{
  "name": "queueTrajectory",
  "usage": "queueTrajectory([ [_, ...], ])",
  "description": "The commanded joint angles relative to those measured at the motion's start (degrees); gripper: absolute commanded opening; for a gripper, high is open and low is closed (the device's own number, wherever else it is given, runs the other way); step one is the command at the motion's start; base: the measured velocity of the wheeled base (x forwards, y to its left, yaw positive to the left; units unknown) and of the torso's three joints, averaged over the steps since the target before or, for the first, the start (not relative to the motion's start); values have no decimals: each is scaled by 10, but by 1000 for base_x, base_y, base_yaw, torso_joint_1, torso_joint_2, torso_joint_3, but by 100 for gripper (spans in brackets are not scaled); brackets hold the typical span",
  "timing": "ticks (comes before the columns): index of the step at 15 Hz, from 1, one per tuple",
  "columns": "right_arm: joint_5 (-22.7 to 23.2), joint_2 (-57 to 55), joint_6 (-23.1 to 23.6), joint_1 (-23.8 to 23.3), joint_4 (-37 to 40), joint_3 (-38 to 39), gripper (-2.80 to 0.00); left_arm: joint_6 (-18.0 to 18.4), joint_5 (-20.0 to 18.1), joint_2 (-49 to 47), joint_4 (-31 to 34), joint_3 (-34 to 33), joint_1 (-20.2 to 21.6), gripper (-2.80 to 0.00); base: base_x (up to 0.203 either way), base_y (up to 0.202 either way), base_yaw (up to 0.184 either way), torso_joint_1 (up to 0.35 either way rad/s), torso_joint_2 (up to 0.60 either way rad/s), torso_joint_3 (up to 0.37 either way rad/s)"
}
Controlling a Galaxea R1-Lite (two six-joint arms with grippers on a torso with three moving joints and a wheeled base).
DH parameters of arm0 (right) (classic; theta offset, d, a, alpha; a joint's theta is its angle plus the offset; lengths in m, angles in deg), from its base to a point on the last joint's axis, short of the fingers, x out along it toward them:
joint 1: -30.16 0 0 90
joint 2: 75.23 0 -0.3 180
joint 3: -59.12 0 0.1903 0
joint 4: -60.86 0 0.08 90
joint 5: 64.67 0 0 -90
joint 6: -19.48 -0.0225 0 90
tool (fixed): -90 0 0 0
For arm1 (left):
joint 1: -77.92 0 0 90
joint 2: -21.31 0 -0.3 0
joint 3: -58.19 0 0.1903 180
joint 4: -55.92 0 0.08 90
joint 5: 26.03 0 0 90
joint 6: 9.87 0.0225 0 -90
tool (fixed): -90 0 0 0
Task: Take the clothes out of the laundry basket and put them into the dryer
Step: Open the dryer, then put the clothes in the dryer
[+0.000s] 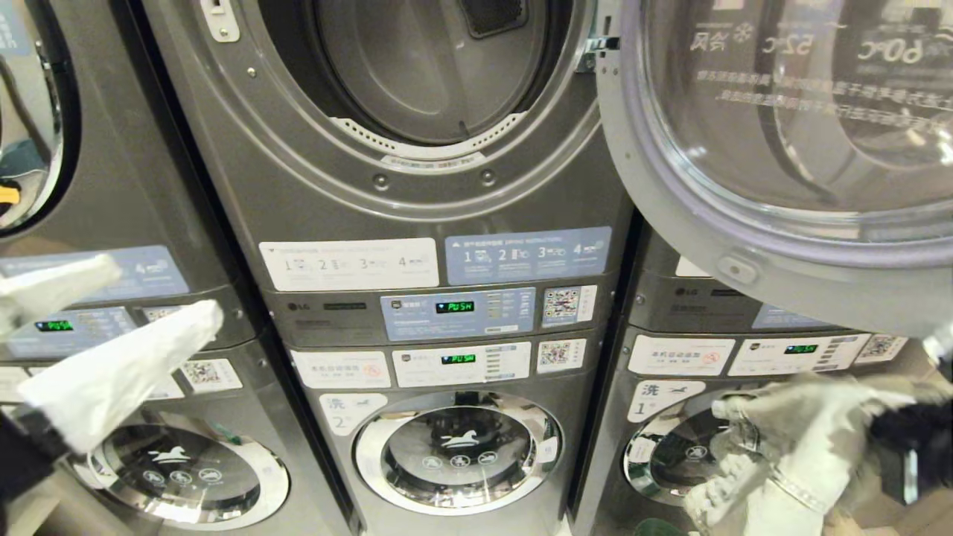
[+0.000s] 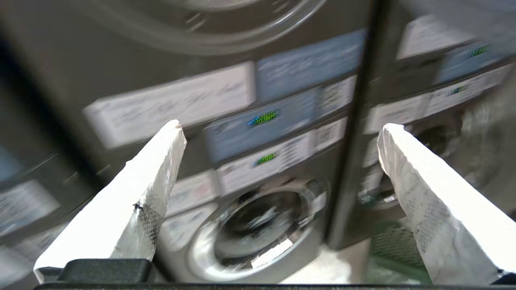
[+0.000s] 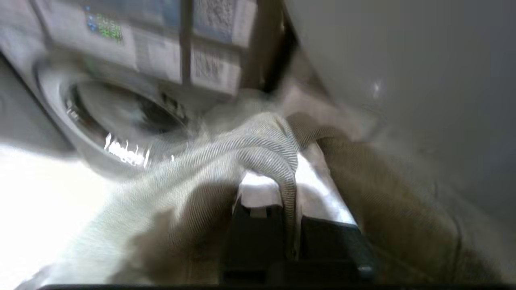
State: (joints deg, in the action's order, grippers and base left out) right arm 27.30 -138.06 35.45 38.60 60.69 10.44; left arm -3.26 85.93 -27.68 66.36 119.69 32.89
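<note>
The dryer's upper drum (image 1: 424,74) stands open, its round glass door (image 1: 782,149) swung out to the right. My right gripper (image 3: 282,177) is low on the right in front of the lower machines, shut on a pale, finely striped garment (image 1: 789,439) that drapes over its fingers and hangs down. My left gripper (image 1: 160,290) is at the left, level with the control panels, open and empty, its white-wrapped fingers (image 2: 161,161) spread wide. A corner of the green mesh laundry basket (image 2: 395,249) shows on the floor at the lower right in the left wrist view.
Stacked grey machines fill the view, with lit control panels (image 1: 454,313) and a closed lower washer door (image 1: 458,450). The open dryer door overhangs the space above my right gripper. Another machine stands to the left (image 1: 74,186).
</note>
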Motion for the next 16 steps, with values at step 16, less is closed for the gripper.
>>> queueTrajectory([
  [16,0,38,16,3,13,39,-280,-6,-2,109,72,-50,94,0,0,0,0,6,3,-2],
])
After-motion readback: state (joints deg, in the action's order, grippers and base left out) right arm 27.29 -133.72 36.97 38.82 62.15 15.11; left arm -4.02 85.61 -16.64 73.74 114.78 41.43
